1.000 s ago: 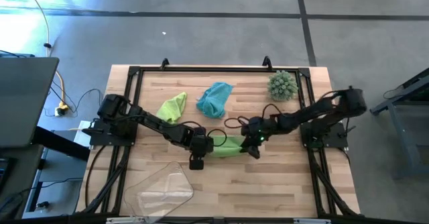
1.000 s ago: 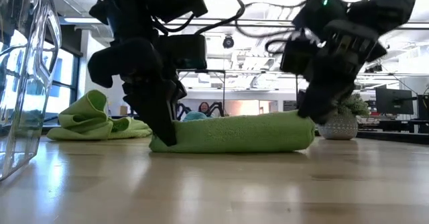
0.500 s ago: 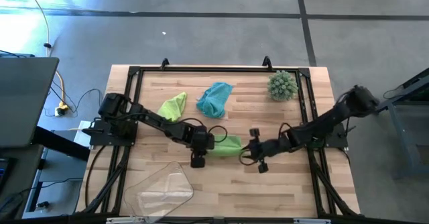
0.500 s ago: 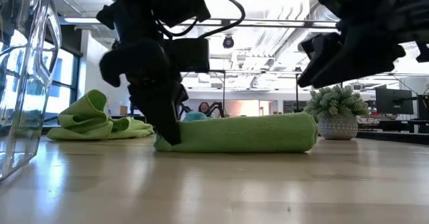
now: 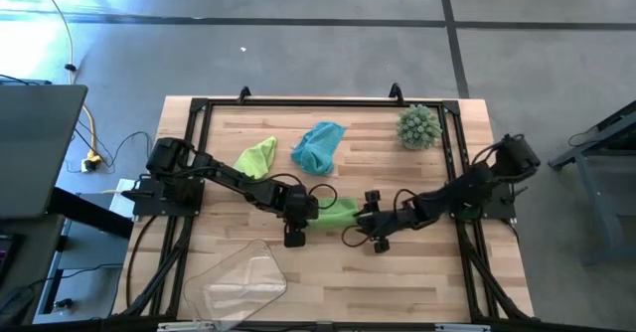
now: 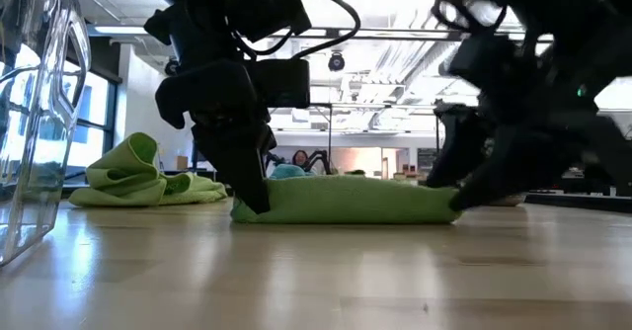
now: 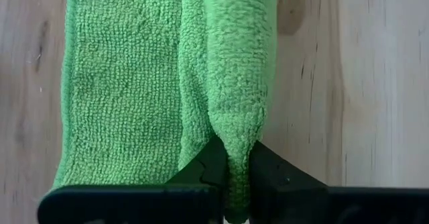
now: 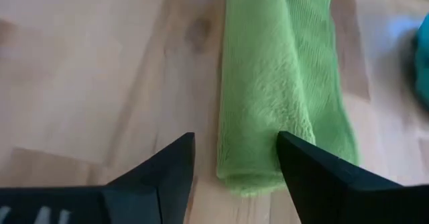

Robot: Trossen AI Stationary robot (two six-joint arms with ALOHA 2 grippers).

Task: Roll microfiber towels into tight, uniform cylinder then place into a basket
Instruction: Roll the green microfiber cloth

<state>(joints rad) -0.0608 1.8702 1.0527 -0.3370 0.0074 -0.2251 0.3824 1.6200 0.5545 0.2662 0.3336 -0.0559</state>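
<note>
- I have the left end effector (image 5: 298, 213) clamped on one end of the rolled lime towel (image 5: 336, 212); in the left wrist view its fingers (image 7: 201, 170) pinch the roll's outer fold (image 7: 238, 83) between them.
- The rolled lime towel lies flat on the tabletop (image 5: 437, 272) near the middle, between the two end effectors.
- The right end effector (image 5: 370, 229) sits at the opposite end of the roll with its fingers (image 8: 167, 167) spread apart. In the right wrist view the roll's free end (image 8: 268, 163) lies just ahead of the gap, not yet gripped.
- I judge the towel light, soft and compressible. It holds no shape of its own, so a loose layer may unwind if either end is released.
- Recommended hold: pinch across the full thickness of the roll at each end, catching the outer flap so the layers stay bound.
- The fuzzy pile should grip well; slipping is a lesser risk than sagging in the middle when lifted.
- The basket (image 5: 243, 277) stands at the front left of the tabletop, well apart from the roll.
- A second lime towel (image 5: 256, 158) and the teal towel (image 5: 319, 145) lie unrolled farther back.
</note>
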